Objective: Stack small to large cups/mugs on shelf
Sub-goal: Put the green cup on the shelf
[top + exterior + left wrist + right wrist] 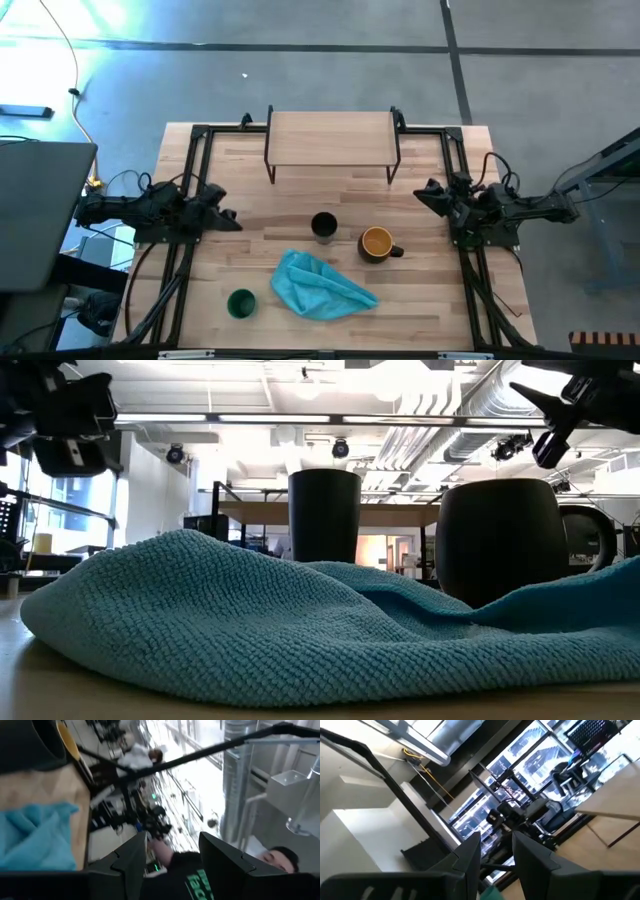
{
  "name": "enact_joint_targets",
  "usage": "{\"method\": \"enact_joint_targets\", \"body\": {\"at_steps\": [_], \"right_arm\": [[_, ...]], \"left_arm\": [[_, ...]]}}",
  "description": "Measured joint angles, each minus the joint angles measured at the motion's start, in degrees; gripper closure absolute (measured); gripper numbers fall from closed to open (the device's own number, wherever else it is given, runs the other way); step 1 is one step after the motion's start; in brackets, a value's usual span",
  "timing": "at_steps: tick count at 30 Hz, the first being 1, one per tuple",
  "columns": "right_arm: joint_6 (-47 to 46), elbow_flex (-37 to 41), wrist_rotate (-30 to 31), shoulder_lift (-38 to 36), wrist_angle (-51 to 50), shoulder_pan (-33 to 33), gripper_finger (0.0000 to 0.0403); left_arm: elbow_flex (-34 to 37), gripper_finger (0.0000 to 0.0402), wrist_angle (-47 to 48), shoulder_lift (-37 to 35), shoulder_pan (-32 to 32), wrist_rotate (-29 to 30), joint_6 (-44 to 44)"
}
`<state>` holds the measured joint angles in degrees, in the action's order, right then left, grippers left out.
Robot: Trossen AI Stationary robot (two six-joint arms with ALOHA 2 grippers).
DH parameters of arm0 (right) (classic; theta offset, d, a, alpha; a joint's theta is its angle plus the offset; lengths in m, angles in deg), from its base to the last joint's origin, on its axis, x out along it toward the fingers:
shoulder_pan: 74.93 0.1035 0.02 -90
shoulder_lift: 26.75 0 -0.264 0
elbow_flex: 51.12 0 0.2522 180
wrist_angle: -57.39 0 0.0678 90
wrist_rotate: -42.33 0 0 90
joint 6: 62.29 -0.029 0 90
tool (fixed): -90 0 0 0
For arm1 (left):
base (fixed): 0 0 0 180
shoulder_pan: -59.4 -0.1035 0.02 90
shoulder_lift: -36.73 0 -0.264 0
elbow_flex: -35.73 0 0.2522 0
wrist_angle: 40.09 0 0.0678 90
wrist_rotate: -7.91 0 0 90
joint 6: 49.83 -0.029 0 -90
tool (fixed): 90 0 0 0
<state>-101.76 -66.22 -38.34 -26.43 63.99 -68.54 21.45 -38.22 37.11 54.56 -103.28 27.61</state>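
High view, nearest edge first: the small green cup (241, 303) stands alone near the front left of the tabletop (430, 300), with the blue cloth (320, 286) bunched just beside it toward the middle. Beyond the cloth the black cup (324, 227) and the dark mug (377, 244) — yellow-orange inside, handle toward the right arm — stand near each other at mid-table. Farthest back, the shelf (331, 137) has nothing on its board.

At the table's sides, the right arm waits and the left arm is moving. The left gripper (226, 218) holds nothing, its fingers (131, 861) parted a moderate way in the left wrist view. The right gripper (427, 190) is likewise empty, fingers apart by a narrower gap.

No stacking looks begun. A sound first move, I judge, is the largest vessel — the mug — taken by the right arm at the rim opposite the handle, lifted straight up clear of the cloth, and set centred on the shelf so the black cup can nest inside it.
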Motion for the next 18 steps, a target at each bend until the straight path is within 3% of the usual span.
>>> {"method": "enact_joint_targets", "body": {"at_steps": [5,9,13,18], "right_arm": [[2.30,-0.07,0.18,0.00,0.01,0.00,0.0299],[2.04,-0.07,0.21,0.00,0.00,0.00,0.0299],[2.04,-0.09,0.22,0.00,-0.34,0.00,0.0299],[2.05,-0.09,1.68,0.00,-0.91,0.00,0.0299]], "left_arm": [[-0.03,0.0232,0.45,0.29,0.02,-5.14,2.75],[-2.35,0.0232,7.04,2.88,1.65,-7.30,1.17],[-6.09,0.0232,12.60,7.89,5.59,-7.56,-2.85],[-11.02,0.0232,12.55,16.93,10.74,-4.29,-7.15]]}}
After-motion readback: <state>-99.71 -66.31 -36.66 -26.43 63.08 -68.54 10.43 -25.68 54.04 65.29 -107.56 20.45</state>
